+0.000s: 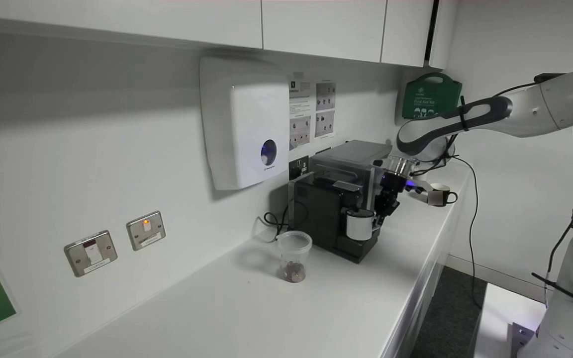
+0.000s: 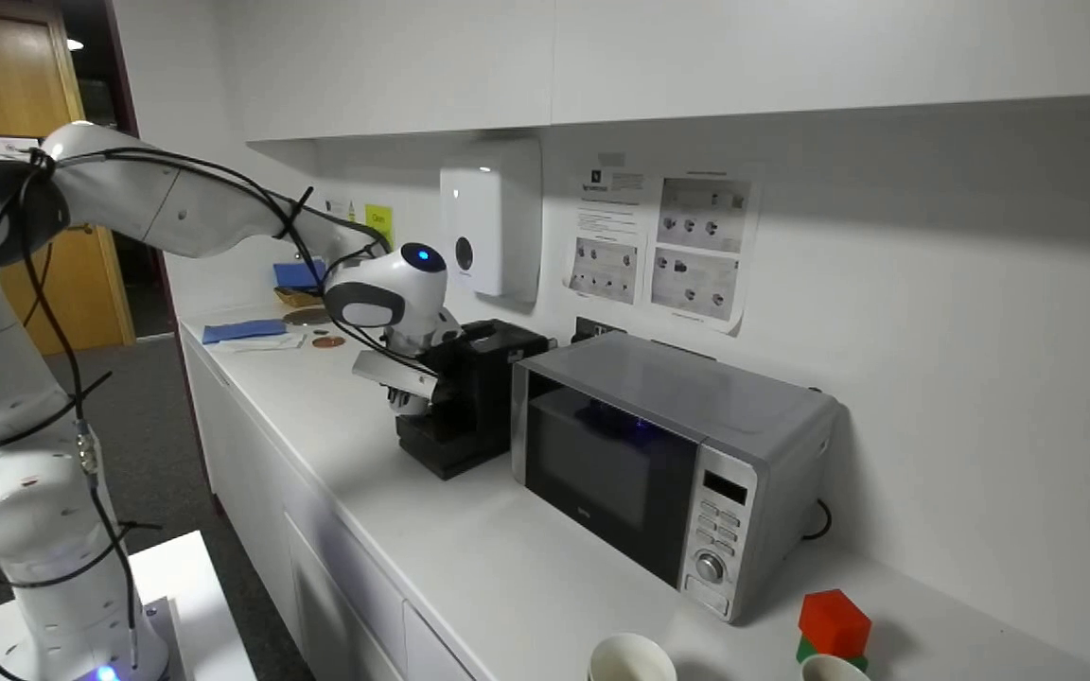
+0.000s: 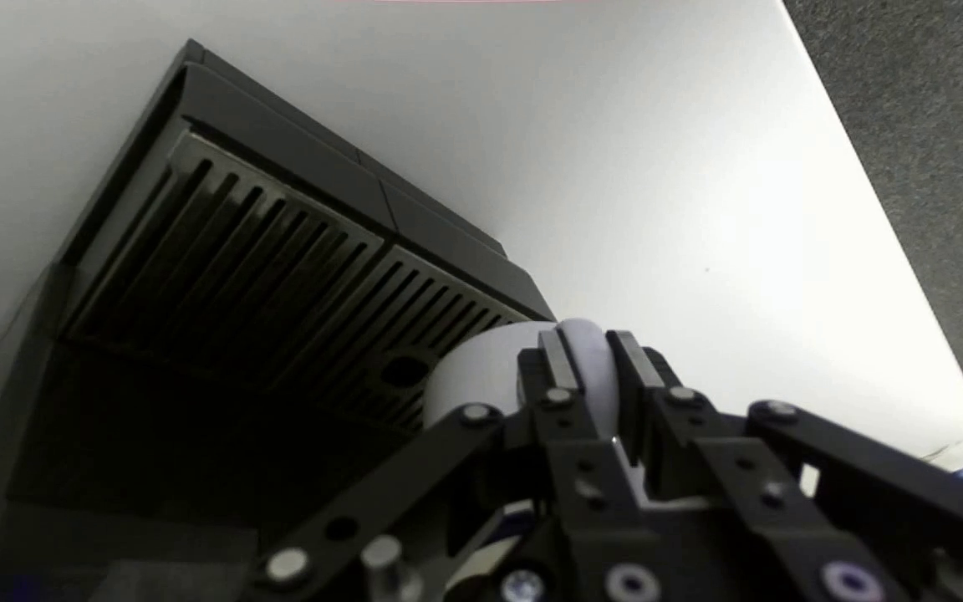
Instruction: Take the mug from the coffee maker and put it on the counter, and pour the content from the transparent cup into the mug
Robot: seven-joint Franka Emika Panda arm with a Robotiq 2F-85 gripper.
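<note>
At the front edge of the coffee maker [image 1: 319,214], the mug [image 1: 359,227] is being held by its handle [image 3: 595,376] in the nearly closed claw [image 3: 588,353], while setting down and pouring are being awaited, the unemptied transparent cup [image 1: 294,257] resting well inside the front edge of the counter [image 1: 291,318].
</note>
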